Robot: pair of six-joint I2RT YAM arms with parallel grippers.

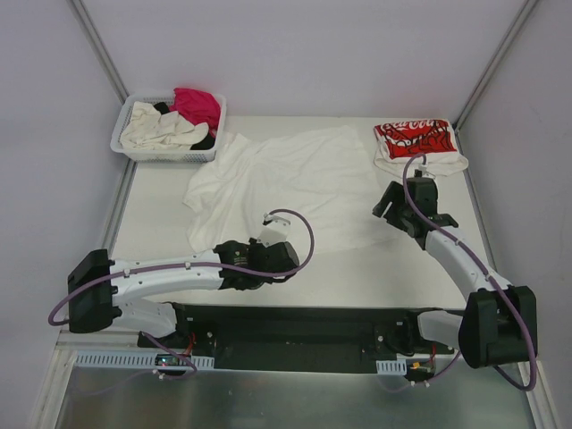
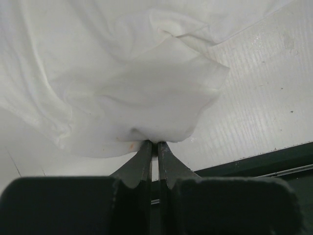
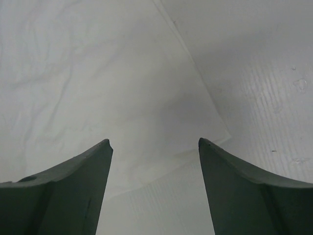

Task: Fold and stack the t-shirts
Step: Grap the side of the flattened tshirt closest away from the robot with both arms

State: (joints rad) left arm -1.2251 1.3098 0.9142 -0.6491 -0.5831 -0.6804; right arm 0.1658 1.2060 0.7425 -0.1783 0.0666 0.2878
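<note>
White t-shirt (image 1: 286, 174) pinched by left end effector (image 2: 152, 143), right end effector (image 3: 154, 142) apart above.

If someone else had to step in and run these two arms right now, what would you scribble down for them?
Left gripper: shut, pinching the near edge of the large white t-shirt.
Right gripper: open, empty, over that shirt's right edge.
Red-printed white t-shirt: folded, far right of the table.
Basket, far left: a cream shirt, a magenta shirt and a black shirt heaped inside.
Done: one shirt folded. Left: fold the white one, stack it, then the basket's shirts.
</note>
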